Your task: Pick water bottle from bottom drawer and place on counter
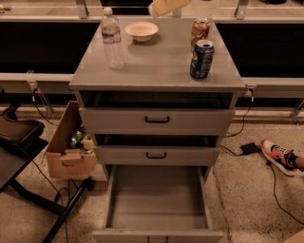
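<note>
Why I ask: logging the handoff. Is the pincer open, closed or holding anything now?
Pincer: at the top edge, above the back of the counter, clear of the water bottle; open or closed cannot be told.

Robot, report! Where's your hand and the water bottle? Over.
Hand high, above back of counter. Water bottle upright on counter, front left. Bottom drawer open, empty. Bowl nearby, not touching.

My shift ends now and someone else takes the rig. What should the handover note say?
The gripper is at the top edge of the view, above the back of the counter and apart from the water bottle.
The water bottle stands upright on the counter's front left, beside a bowl.
The bottom drawer is pulled open and empty.
Done: the bottle is on the counter.
Left: apparently nothing.
</note>
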Tool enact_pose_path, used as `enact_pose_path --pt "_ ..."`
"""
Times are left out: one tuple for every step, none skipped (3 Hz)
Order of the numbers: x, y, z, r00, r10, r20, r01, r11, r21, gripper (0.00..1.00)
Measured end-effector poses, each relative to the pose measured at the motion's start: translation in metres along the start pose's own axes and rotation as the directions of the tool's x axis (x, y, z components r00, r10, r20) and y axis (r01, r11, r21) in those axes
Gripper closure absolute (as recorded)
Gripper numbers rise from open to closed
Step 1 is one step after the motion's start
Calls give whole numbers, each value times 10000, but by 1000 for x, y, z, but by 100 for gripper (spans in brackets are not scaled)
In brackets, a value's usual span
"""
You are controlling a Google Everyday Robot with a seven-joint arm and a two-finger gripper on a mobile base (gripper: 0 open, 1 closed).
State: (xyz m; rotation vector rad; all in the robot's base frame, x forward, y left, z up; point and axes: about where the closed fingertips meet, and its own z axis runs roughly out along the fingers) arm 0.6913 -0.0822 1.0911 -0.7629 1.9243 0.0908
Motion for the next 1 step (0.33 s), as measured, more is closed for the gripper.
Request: enact_pose_path --pt "31 -8 -90 9987 464 195 -490 9854 1632 0"
